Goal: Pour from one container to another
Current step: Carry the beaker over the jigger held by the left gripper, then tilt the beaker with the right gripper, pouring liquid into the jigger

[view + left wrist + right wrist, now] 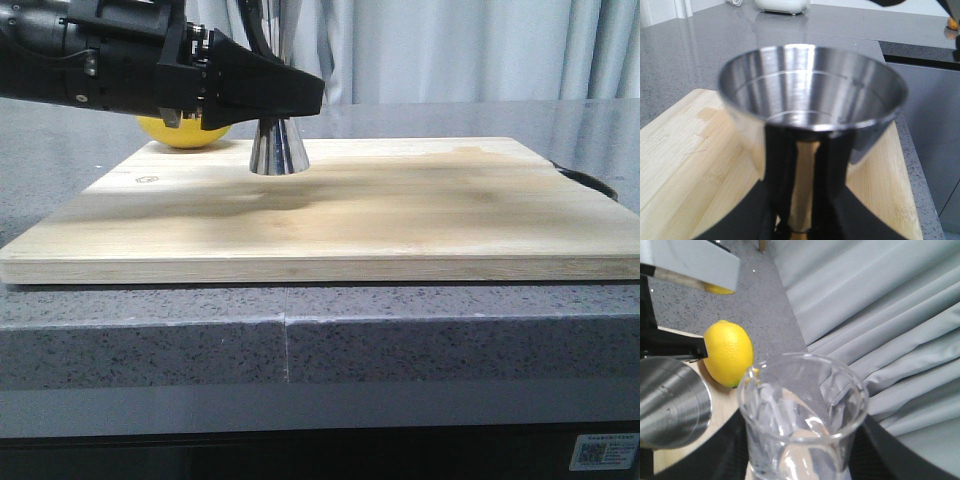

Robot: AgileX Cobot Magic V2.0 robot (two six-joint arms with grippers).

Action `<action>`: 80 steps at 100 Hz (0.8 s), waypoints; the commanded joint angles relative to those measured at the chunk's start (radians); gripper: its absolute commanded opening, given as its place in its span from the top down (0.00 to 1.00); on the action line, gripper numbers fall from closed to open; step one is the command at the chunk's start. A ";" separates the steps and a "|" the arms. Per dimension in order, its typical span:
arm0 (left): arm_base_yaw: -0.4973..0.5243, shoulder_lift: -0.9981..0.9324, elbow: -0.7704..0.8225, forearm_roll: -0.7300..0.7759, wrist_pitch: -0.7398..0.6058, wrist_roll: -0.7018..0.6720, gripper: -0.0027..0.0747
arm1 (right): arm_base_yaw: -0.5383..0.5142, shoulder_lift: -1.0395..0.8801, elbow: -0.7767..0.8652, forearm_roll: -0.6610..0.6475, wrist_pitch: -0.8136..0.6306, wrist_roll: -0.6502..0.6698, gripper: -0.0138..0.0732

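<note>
The steel jigger (278, 150) is held upright above the left part of the wooden board (400, 220). My left gripper (290, 95) is shut on the jigger at its narrow waist. In the left wrist view its wide top cup (812, 90) fills the frame, with no liquid showing inside, and the left gripper (802, 220) clamps just below it. My right gripper (802, 462) is shut on the clear glass beaker (802, 415), held just beside the jigger (670, 410). Whether the beaker holds liquid is unclear. The right arm does not show in the front view.
A yellow lemon (185, 132) (730, 354) lies on the board's far left corner, close to the jigger. A dark handle-like object (590, 180) sticks out behind the board's right end. Grey curtains hang at the back.
</note>
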 commanded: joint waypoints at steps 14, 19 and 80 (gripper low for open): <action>-0.010 -0.054 -0.027 -0.062 0.117 -0.011 0.99 | -0.003 -0.041 -0.038 -0.028 -0.043 -0.001 0.70; -0.010 -0.054 -0.027 -0.062 0.117 -0.011 0.99 | -0.003 -0.041 -0.038 -0.035 -0.043 -0.001 0.70; -0.010 -0.054 -0.027 -0.062 0.117 -0.011 0.99 | -0.003 -0.041 -0.038 -0.099 -0.043 -0.001 0.70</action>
